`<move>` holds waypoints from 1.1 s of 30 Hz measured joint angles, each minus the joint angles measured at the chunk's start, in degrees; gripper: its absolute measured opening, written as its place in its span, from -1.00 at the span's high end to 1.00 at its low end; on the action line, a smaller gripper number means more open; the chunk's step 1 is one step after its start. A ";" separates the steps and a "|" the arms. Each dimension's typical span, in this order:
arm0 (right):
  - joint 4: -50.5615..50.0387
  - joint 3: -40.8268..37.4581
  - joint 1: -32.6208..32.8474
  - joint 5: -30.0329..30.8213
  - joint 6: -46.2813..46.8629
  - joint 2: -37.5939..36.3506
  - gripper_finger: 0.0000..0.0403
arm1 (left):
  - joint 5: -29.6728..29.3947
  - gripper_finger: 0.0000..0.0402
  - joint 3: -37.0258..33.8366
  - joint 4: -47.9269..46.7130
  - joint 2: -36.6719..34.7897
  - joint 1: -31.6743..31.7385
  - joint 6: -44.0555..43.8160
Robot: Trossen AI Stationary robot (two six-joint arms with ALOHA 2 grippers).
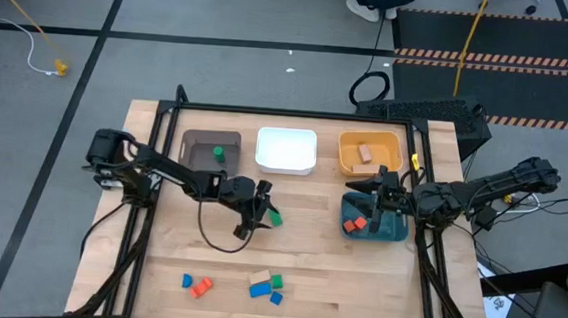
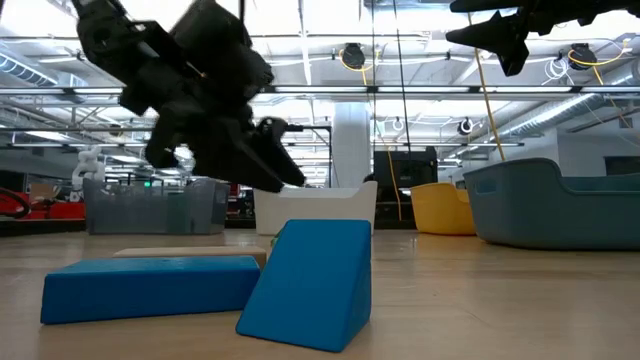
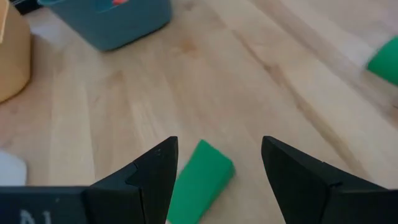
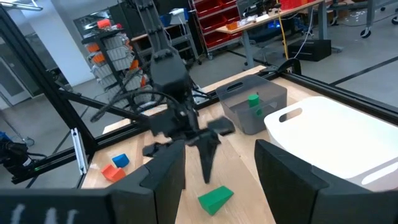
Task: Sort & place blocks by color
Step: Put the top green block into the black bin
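Note:
My left gripper [image 1: 260, 210] hangs open over mid-table. A green wedge-like block [image 3: 199, 180] lies flat on the wood below and between its fingers, which do not touch it; the same block [image 4: 216, 198] shows in the right wrist view. My right gripper [image 1: 372, 190] is open and holds nothing, above the teal bin [image 1: 384, 229], which holds red-orange blocks [image 1: 353, 224]. One green block [image 1: 218, 154] sits in the brown bin and two pale wood blocks [image 1: 365, 153] in the orange bin. Blue, red-orange, wood and green blocks [image 1: 260, 286] lie near the near edge.
The brown bin [image 1: 196, 149], white bin [image 1: 287, 151] and orange bin [image 1: 385, 146] stand in a row along the far edge. A black cable [image 1: 208, 236] hangs in a loop from the left arm. Two blue blocks [image 2: 200, 285] lie close to the low camera.

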 joint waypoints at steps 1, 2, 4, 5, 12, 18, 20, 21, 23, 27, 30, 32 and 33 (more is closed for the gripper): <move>0.00 0.00 0.00 0.00 0.00 0.02 0.08 | 0.15 -0.17 0.52 0.32 1.40 0.30 -0.26; -0.02 -0.02 0.00 0.00 0.00 0.02 0.08 | 0.68 -0.17 0.96 0.14 2.68 0.65 -0.31; 0.01 -0.02 0.00 0.00 0.00 0.00 0.08 | 1.78 -0.17 2.48 -0.03 4.93 1.35 -0.17; 0.04 -0.04 0.00 0.00 0.00 0.02 0.08 | 2.53 -0.17 3.31 0.38 5.75 1.64 -0.08; 0.18 -0.04 0.00 0.00 0.00 0.02 0.08 | 5.74 -0.17 5.84 -2.57 9.07 3.15 1.58; 0.28 -0.04 0.00 0.00 0.00 0.01 0.08 | 5.77 -0.17 5.83 -4.34 10.67 4.05 3.37; 0.35 -0.04 0.00 0.00 0.00 0.02 0.08 | 5.95 -0.17 5.91 -4.81 10.71 4.07 3.58; 0.37 -0.04 0.00 0.00 0.00 0.02 0.08 | 5.82 -0.17 5.91 -4.95 10.71 4.07 3.71; 0.37 -0.04 0.00 0.00 0.00 0.02 0.08 | 5.15 -0.17 5.91 -4.97 10.71 4.07 3.60; 0.36 -0.04 0.00 0.00 0.00 0.02 0.08 | 3.78 -0.07 5.85 -3.62 10.81 3.99 1.09; 0.37 -0.04 0.00 0.00 0.00 0.02 0.08 | 3.16 0.08 5.85 -3.00 10.81 4.04 -0.74; 0.35 -0.04 0.00 0.00 0.00 0.02 0.08 | 2.71 0.21 5.85 -2.79 10.79 4.02 -2.12; 0.37 -0.04 0.00 0.00 0.00 0.02 0.08 | 2.64 0.27 5.85 -2.57 10.79 4.02 -3.06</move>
